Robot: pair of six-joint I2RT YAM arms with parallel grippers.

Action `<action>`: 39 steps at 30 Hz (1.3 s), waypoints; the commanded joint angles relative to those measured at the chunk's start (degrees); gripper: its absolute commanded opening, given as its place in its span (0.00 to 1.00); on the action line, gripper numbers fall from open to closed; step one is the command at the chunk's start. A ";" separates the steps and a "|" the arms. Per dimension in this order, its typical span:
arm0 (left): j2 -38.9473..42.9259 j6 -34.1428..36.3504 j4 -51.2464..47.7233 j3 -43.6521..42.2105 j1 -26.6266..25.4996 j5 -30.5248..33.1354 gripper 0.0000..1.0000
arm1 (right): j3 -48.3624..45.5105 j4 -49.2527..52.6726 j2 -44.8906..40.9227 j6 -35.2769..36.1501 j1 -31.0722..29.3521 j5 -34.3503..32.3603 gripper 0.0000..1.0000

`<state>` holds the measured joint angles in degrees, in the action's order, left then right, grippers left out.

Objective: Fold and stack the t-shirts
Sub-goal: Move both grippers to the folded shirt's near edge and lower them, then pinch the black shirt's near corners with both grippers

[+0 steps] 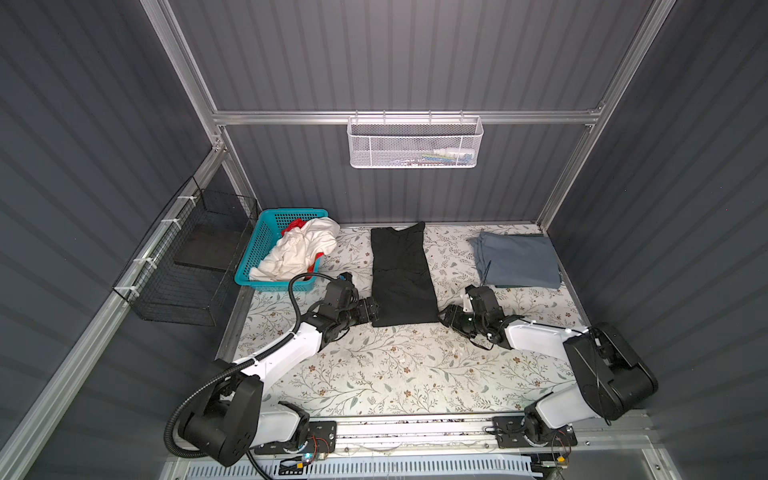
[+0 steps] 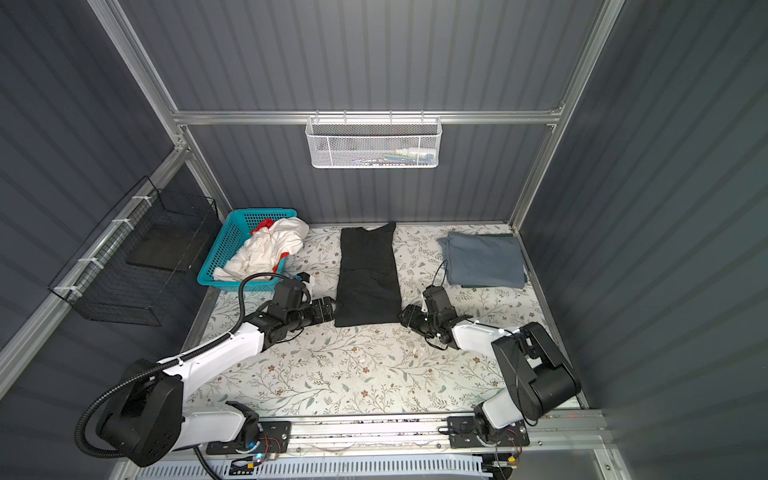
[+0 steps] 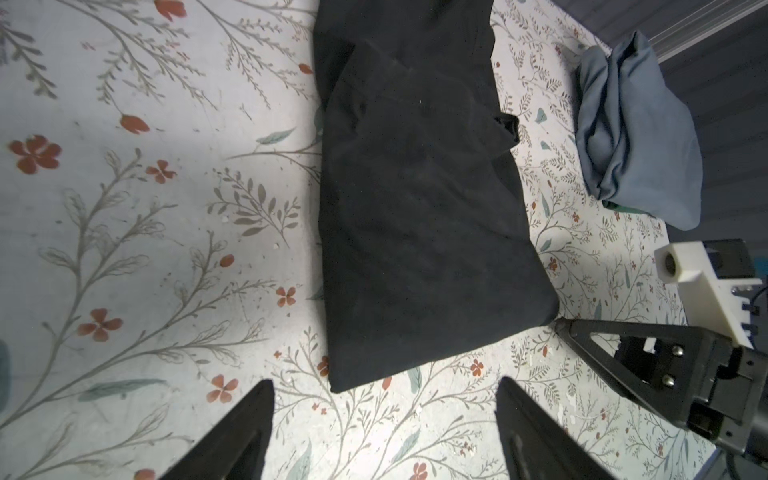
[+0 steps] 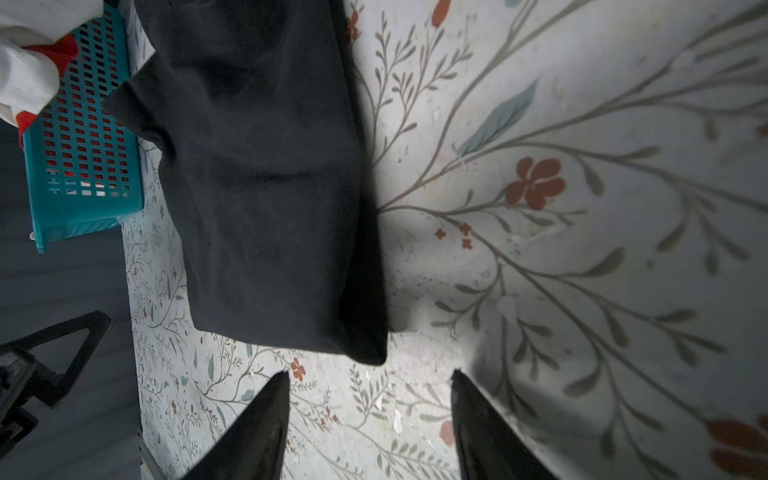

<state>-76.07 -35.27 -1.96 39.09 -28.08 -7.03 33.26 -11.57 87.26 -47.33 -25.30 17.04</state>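
Black t-shirt (image 1: 401,278) lies folded between left hand (image 1: 375,311) and right hand (image 1: 441,316), both spread, holding nothing.

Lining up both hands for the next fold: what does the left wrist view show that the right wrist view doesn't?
Left wrist only: the folded slate blue-grey t-shirt and the right hand beside a corner of the black t-shirt. Right wrist only: the teal basket holding the white t-shirt and red t-shirt, plus the left hand. Both: the black t-shirt folded into a long strip on the floral table cover, with each view's own hand open and empty just short of its near edge.
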 commanded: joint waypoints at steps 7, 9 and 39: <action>-2.27 -4.26 4.10 -3.53 -0.14 -3.96 0.75 | 0.94 -4.39 3.84 -2.37 -0.80 0.98 0.58; -2.46 -4.96 5.04 -4.53 -0.14 -4.52 0.74 | 1.01 -4.68 4.64 -2.64 -0.88 0.90 0.57; -8.57 -10.95 10.10 -7.16 -1.97 -4.48 0.61 | 1.87 -5.00 8.13 -3.83 -1.29 -0.49 0.43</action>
<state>-84.05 -44.31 7.42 32.34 -29.63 -12.43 34.59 -19.86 94.15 -51.00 -26.24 17.91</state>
